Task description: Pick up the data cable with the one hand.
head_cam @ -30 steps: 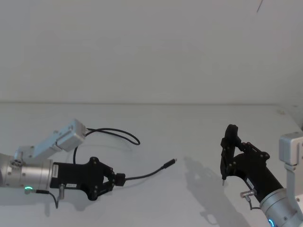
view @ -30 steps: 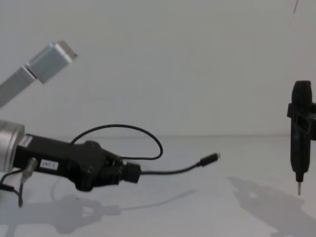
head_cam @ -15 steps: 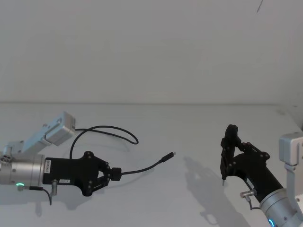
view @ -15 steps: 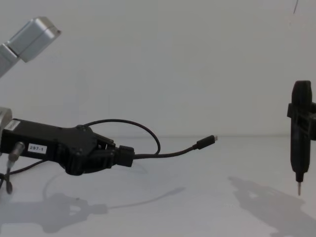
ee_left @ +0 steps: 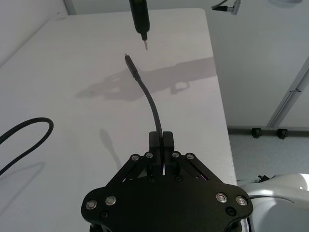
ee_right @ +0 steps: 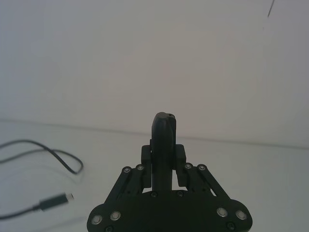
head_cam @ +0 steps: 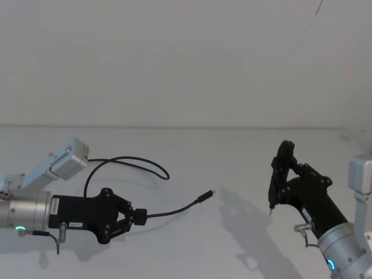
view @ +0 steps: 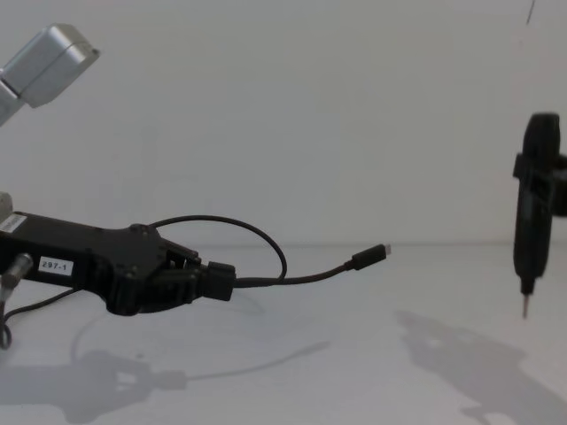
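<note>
On the left side of the white surface (head_cam: 192,250), I am holding the data cable (head_cam: 174,210) with my left pincer (head_cam: 137,216). Its 2 fingers are pressing fully together on the cord, a short way behind the plug (head_cam: 205,196), so the free end is standing out from the grip and the silver tip is pointing toward my right side. I am gripping near the plug, I think, because the short free end is bending less there and is easier to control.

In the chest view this pincer is hanging above the surface with its shadow below it, so I am judging the gripped part as already lifted. The rest of the cable is curving back in a loose loop behind my left wrist. How much of it is lying on the surface, I cannot tell.

My right pincer (head_cam: 280,181) is hovering well apart on the right, clamped around a pen-shaped tool (view: 530,212) whose metal tip is pointing down, clear of the surface. It is starting to move in, which fits a job for 2 hands. The risk I am seeing is the thin cord slipping if the trailing loop is dragging.
</note>
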You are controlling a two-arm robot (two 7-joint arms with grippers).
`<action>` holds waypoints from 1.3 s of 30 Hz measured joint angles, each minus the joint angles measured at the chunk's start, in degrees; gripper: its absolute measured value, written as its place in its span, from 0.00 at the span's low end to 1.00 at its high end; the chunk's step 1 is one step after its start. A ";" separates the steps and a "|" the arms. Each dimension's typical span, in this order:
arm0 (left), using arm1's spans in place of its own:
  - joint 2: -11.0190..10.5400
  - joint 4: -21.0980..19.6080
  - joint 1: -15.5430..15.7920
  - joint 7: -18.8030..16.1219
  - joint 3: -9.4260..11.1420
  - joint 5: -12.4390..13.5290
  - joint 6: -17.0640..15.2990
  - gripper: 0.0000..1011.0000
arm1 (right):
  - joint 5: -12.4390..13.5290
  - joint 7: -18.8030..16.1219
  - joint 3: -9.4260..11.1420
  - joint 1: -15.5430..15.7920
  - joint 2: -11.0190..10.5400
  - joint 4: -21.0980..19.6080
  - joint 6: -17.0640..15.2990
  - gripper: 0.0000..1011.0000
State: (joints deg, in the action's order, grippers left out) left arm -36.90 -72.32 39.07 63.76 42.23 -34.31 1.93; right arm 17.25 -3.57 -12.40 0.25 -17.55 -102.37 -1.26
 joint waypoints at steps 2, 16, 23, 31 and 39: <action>-0.06 -0.06 -0.01 0.10 0.01 -0.10 -0.02 0.04 | 0.65 -0.10 0.09 -0.26 0.57 -0.49 0.01 0.28; -0.31 -0.26 -0.08 0.38 0.09 -0.34 -0.10 0.04 | 8.88 -3.73 0.49 -1.63 3.81 -3.81 -3.09 0.28; -0.34 -0.30 -0.09 0.43 0.11 -0.39 -0.11 0.04 | 13.18 -4.63 0.48 -2.29 5.11 -5.21 -6.19 0.28; -0.38 -0.34 -0.09 0.48 0.11 -0.45 -0.11 0.04 | 16.66 -5.14 0.20 -3.10 6.18 -6.09 -8.50 0.28; -0.41 -0.34 -0.10 0.50 0.10 -0.46 -0.11 0.04 | 17.83 -5.77 -0.53 -3.71 6.39 -5.78 -8.95 0.28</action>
State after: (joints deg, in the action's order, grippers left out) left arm -37.32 -72.66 38.98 64.26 42.33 -34.78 1.81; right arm 35.09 -9.34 -12.93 -3.45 -11.16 -108.15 -10.22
